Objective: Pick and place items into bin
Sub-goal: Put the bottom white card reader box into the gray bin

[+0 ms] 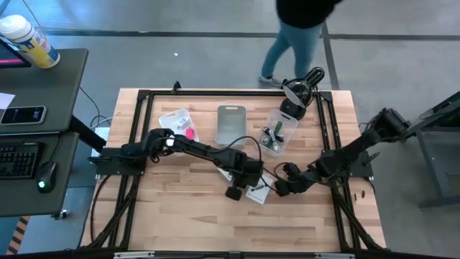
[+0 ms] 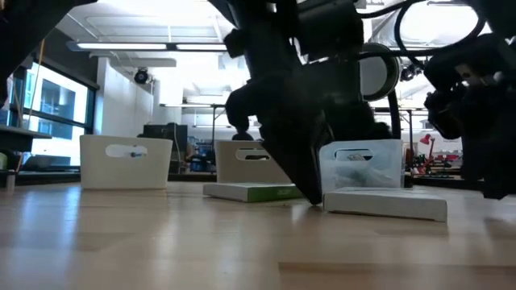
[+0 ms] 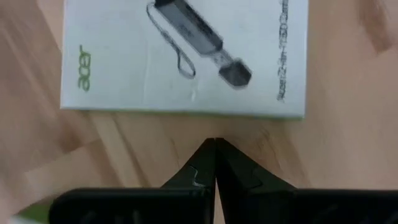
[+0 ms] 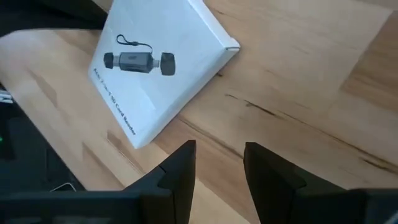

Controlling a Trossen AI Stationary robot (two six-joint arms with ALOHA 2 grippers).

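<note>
Right end effector (image 4: 217,165) sat part-open and empty, nearer to the white box (image 4: 158,65) flat on the tabletop (image 4: 311,74) just ahead, long axis oblique to its fingers. Left end effector (image 3: 215,163) was closed, empty.

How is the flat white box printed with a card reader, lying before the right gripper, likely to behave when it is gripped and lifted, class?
The white box looks like thin card with crisp edges, so probably light and fairly stiff. It lies flat on the table, so it should slide, not roll. Its smooth printed face may slip between the right gripper's open fingers.
</note>
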